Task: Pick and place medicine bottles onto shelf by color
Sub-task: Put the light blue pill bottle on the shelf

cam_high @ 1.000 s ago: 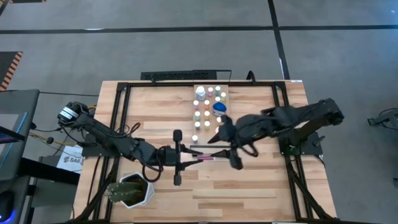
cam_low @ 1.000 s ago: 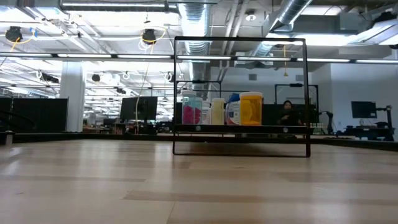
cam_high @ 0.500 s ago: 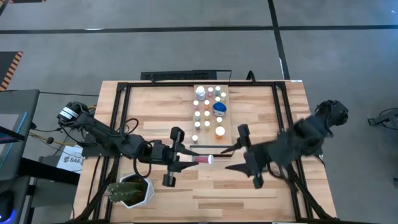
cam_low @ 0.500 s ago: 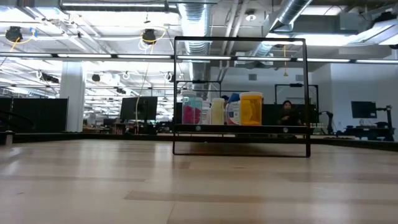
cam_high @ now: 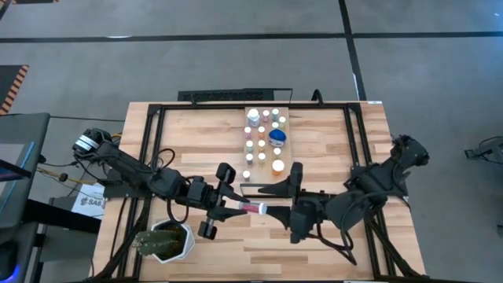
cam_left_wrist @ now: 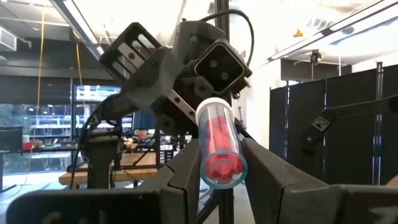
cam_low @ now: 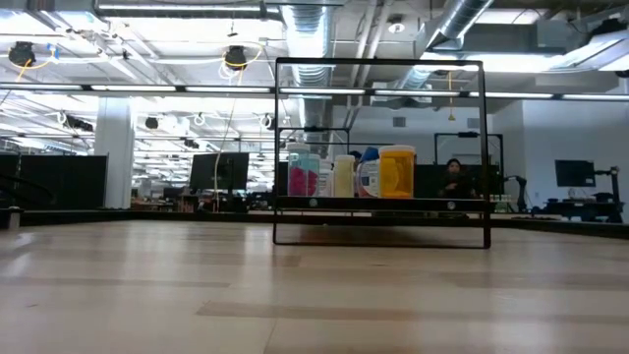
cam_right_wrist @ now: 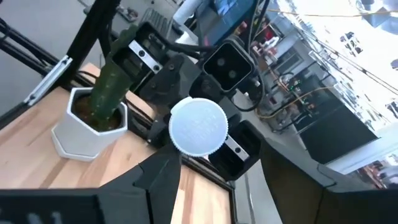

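From above, the left gripper (cam_high: 236,206) sits over the slatted table (cam_high: 196,130), on the near side of the shelf (cam_high: 266,141), and its fingers are clenched on a red vial (cam_high: 253,209) with a white cap, held lying level and pointing toward the right arm. The right gripper (cam_high: 277,203) faces it from the other side, on the same near side of the shelf, its two fingers spread to either side of the vial's capped end; whether they touch it cannot be told here. The other medicine bottles (cam_high: 263,135) stand in rows on the shelf, the wide blue one (cam_high: 277,136) among them. A white hexagonal plant pot (cam_high: 167,241) stands well away from the shelf, at the table's near left corner.

From table height, neither arm shows. The shelf's dark frame (cam_low: 381,64) stands on the far part of the table, with pink, white, blue and yellow bottles (cam_low: 352,173) in a row within it.

The left wrist camera shows the vial (cam_left_wrist: 219,142) gripped between the left arm's own fingers (cam_left_wrist: 189,168), its clear base toward the lens, and the right arm's wrist close behind it.

The right wrist camera shows the vial's white cap (cam_right_wrist: 198,126) end-on between the right arm's parted fingers (cam_right_wrist: 163,171), with a gap visible only on the right side of it, and the plant pot (cam_right_wrist: 90,124) beyond.
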`<state>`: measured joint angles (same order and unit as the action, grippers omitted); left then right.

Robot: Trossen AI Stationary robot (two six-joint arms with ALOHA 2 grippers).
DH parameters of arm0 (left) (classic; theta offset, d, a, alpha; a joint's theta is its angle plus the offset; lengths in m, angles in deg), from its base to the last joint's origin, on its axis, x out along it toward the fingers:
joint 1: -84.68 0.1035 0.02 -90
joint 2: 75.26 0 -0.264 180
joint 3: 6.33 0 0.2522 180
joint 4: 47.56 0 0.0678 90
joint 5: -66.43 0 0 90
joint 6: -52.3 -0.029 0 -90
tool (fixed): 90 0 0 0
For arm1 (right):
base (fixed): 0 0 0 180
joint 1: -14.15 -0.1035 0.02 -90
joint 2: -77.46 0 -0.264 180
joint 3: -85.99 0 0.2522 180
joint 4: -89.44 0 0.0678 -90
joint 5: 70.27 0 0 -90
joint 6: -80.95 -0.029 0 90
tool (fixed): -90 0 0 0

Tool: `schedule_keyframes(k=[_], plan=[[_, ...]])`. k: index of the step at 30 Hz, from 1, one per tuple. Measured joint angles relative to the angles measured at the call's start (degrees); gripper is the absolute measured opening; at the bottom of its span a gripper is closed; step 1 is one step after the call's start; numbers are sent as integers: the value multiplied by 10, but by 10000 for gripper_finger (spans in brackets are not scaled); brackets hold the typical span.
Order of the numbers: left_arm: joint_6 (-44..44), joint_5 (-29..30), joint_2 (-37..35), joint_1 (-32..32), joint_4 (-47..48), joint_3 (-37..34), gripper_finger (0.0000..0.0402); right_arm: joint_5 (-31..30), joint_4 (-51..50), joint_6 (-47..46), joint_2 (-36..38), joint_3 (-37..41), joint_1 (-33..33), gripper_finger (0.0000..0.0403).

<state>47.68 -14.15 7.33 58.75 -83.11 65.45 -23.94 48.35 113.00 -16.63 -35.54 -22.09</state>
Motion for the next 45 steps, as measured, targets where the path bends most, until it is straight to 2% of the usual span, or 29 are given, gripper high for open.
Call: schedule_keyframes(k=[7, 18, 24, 29, 38, 41, 45], plan=[[0, 3, 0, 0, 2, 0, 82, 2, 24, 10, 0, 0, -1, 238], [0, 9, 1, 0, 3, 0, 82, 64, 27, -26, 0, 0, 5, 238], [0, 11, 1, 0, 2, 0, 82, 69, 25, -37, 0, 0, 12, 234], [0, 11, 1, 0, 4, 0, 82, 76, 26, -42, 0, 0, 12, 203], [-2, 12, 1, 0, 5, 0, 82, 81, 25, -47, 0, 0, 11, 112], [-2, 12, 1, 0, 6, 0, 82, 81, 25, -51, 0, 0, 11, 107], [0, 17, 1, 0, 7, -1, 95, 81, 17, -78, 0, 0, 11, 120]])
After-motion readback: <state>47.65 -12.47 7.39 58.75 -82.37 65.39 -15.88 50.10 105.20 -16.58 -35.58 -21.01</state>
